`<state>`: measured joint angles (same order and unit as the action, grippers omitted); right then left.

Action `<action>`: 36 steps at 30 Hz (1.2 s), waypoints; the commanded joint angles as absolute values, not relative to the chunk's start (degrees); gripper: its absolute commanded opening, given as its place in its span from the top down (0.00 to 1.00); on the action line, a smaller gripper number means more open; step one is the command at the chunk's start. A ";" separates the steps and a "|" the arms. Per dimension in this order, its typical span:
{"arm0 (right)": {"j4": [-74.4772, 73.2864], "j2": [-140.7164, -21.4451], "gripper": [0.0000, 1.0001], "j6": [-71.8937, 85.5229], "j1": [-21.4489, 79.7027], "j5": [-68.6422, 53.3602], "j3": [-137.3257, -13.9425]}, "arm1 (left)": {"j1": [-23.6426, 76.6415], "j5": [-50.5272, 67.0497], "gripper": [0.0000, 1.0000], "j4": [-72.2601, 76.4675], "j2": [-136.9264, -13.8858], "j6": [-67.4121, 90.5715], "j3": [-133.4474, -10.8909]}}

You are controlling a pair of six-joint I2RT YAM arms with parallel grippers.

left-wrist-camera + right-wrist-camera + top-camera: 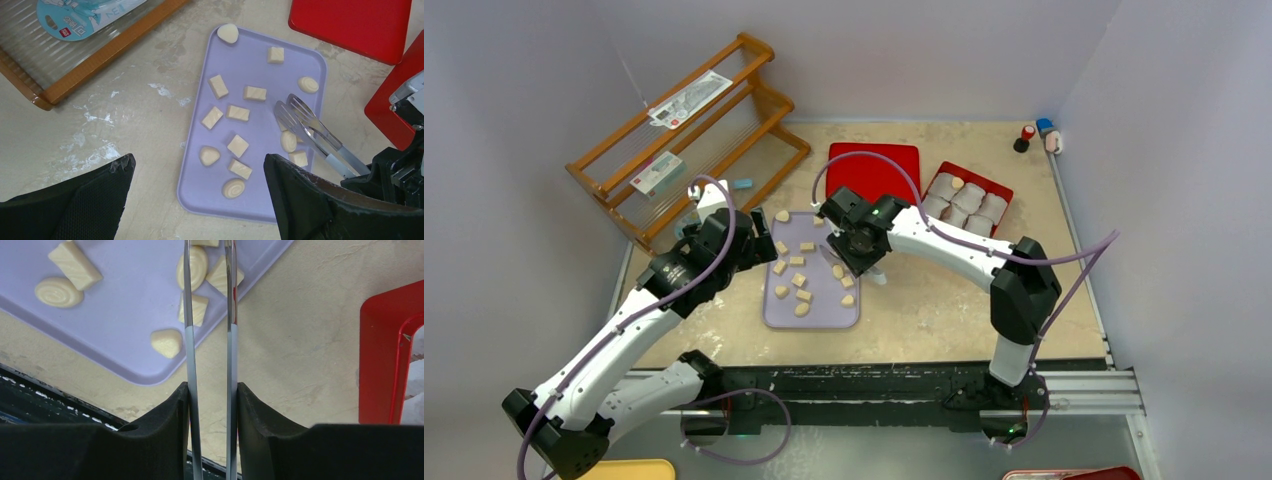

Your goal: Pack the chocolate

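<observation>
Several pale tan chocolate pieces (796, 280) lie on a lavender tray (824, 316); they also show in the left wrist view (238, 146) and the right wrist view (75, 264). One piece (957, 183) sits in a paper cup in the red box (999, 190). My right gripper (861, 245) is shut on metal tongs (829, 258), whose arms (190, 315) stand apart over the tray's right part (305, 125). My left gripper (759, 240) is open and empty, high over the tray's left edge.
A flat red lid (874, 165) lies behind the tray, beside the red box of white paper cups (969, 205). A wooden rack (694, 130) stands at the back left. Small bottles (1036, 135) stand at the far right edge.
</observation>
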<state>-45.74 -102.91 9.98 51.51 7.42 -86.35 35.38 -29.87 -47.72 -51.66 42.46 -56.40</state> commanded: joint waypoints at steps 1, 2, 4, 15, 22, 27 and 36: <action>-47.43 -99.85 1.00 10.46 51.90 8.87 -90.52 | 35.33 -29.53 0.00 -46.16 -51.67 41.67 -56.46; -47.52 -99.84 1.00 10.61 51.88 8.94 -90.79 | 35.33 -29.49 0.00 -46.14 -51.74 41.54 -56.51; -47.60 -99.71 1.00 10.63 51.90 9.03 -91.18 | 35.38 -29.61 0.00 -46.14 -51.79 41.42 -56.50; -48.50 -99.91 1.00 10.41 51.94 9.61 -92.89 | 35.40 -29.62 0.00 -45.79 -52.27 41.05 -56.78; -49.55 -99.22 0.74 10.62 52.18 9.73 -92.29 | 35.35 -29.62 0.00 -45.97 -52.26 40.87 -57.17; -51.26 -98.96 0.65 10.89 52.31 9.74 -92.88 | 35.40 -29.20 0.00 -45.95 -52.55 41.04 -57.35; -53.54 -98.79 0.60 11.84 52.56 9.20 -93.00 | 35.42 -28.61 0.00 -46.32 -52.28 41.57 -57.19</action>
